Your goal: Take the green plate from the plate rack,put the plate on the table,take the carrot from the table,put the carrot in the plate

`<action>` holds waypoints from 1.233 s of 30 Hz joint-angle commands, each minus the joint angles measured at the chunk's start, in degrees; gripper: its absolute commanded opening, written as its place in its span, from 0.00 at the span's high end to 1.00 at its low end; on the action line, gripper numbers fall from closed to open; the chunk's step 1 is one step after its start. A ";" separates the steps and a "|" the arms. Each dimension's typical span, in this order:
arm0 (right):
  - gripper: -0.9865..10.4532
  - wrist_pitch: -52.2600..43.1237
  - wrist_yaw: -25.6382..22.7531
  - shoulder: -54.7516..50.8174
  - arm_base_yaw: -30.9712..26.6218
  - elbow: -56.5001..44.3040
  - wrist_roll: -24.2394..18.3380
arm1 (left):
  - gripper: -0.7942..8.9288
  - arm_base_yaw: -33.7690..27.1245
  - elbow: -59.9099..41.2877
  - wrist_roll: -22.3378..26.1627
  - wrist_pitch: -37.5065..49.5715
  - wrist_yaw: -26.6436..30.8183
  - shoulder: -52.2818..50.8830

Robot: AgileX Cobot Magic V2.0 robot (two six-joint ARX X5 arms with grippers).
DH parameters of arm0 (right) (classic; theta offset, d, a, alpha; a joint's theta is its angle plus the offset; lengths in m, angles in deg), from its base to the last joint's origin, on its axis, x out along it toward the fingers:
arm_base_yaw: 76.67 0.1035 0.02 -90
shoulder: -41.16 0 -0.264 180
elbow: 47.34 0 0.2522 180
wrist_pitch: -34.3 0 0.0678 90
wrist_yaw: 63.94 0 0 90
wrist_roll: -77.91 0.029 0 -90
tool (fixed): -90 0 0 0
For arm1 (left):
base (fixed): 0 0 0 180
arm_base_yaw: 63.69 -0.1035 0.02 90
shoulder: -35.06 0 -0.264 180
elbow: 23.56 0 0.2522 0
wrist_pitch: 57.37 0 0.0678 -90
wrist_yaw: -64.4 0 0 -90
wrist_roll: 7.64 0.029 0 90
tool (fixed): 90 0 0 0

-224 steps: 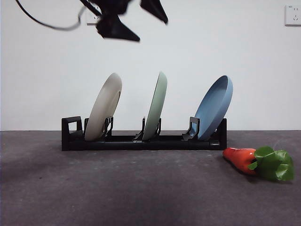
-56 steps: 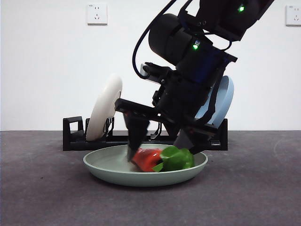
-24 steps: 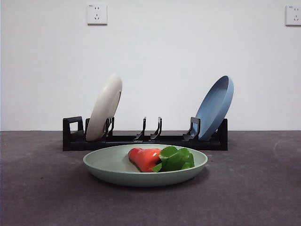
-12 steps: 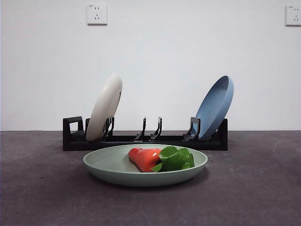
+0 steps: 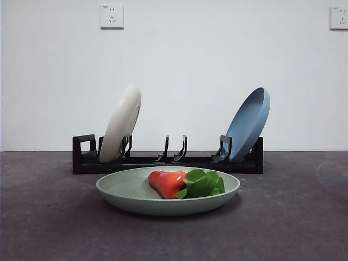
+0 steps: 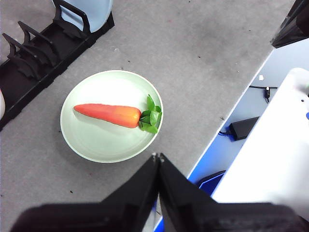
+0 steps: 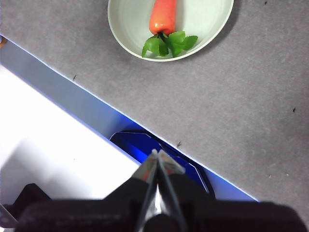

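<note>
Plate and carrot moved: carrot (image 5: 169, 183) lies in green plate (image 5: 136, 200), unlabelled.

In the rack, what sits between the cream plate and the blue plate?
Nothing: the front view shows only a bare pair of prongs between the cream plate and the blue plate on the plate rack.

In the front view the near rim of the green plate (image 5: 163, 204) hides the underside of the carrot (image 5: 169, 183), and neither claw shows at all. The right wrist view cuts the plate and the carrot's tip at the picture's edge. In the left wrist view the plate rack (image 6: 34, 63) runs out of frame, the blue plate (image 6: 87, 7) and cream plate (image 6: 2, 102) show only as slivers
</note>
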 commanded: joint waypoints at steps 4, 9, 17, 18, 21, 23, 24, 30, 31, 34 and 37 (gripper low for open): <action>0.91 -0.33 -0.13 -0.09 0.13 -0.02 -0.02 | 0.92 -4.07 -0.55 10.01 8.46 7.76 -1.79; 0.91 -0.33 -0.13 -0.09 0.13 -0.04 -0.04 | 0.92 -14.82 -5.81 20.70 28.61 1.03 -7.41; 0.91 -0.33 -0.13 -0.09 0.13 -0.04 -0.04 | 0.92 -36.44 -30.69 21.31 59.23 -4.94 -25.64; 0.91 -0.33 -0.13 -0.09 0.13 -0.04 -0.04 | 0.92 -38.51 -34.05 21.31 61.07 -4.76 -28.22; 0.91 -0.33 -0.13 -0.09 0.13 -0.04 -0.04 | 0.92 -43.78 -42.80 21.31 63.23 -4.68 -35.06; 0.91 -0.33 -0.13 -0.09 0.13 -0.04 -0.04 | 0.92 -46.69 -47.84 21.24 63.36 -4.70 -38.88; 0.91 -0.33 -0.13 -0.11 0.13 -0.04 -0.04 | 0.92 -48.09 -50.40 21.03 63.32 -4.70 -40.74; 0.91 -0.33 -0.13 -0.09 0.13 -0.02 -0.04 | 0.92 -54.27 -62.34 16.00 63.28 -4.74 -48.54; 0.91 -0.33 -0.13 -0.09 0.13 -0.02 -0.04 | 0.92 -55.06 -64.00 14.95 63.23 -4.79 -49.51; 0.91 -0.33 -0.13 -0.11 0.13 -0.04 -0.04 | 0.92 -56.61 -68.17 13.03 62.97 -4.76 -51.89; 0.91 -0.33 -0.13 -0.09 0.13 -0.02 -0.04 | 0.92 -57.46 -71.52 11.98 62.29 -4.74 -53.83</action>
